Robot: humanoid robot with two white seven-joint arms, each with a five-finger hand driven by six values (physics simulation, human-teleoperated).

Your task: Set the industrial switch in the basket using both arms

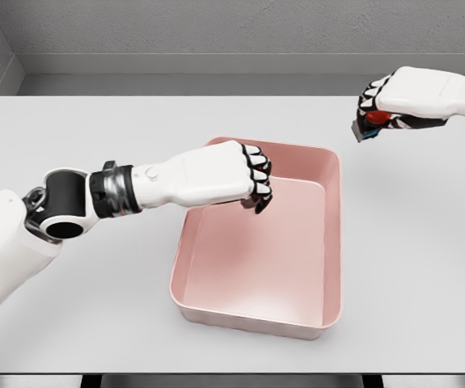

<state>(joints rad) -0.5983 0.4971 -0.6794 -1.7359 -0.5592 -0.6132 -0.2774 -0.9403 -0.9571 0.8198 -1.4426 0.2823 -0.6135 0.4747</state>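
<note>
While left hand point(244, 178) curls empty over basket point(297, 323), right hand point(394, 101) grips switch point(371, 125).

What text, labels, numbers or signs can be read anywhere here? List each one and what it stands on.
None can be read.
Industrial switch, held in the right hand: only a red part and a grey edge show; any marking is too small and covered by the fingers.
Pink basket: plain, no print.
Left hand and the white table: no lettering visible.
</note>
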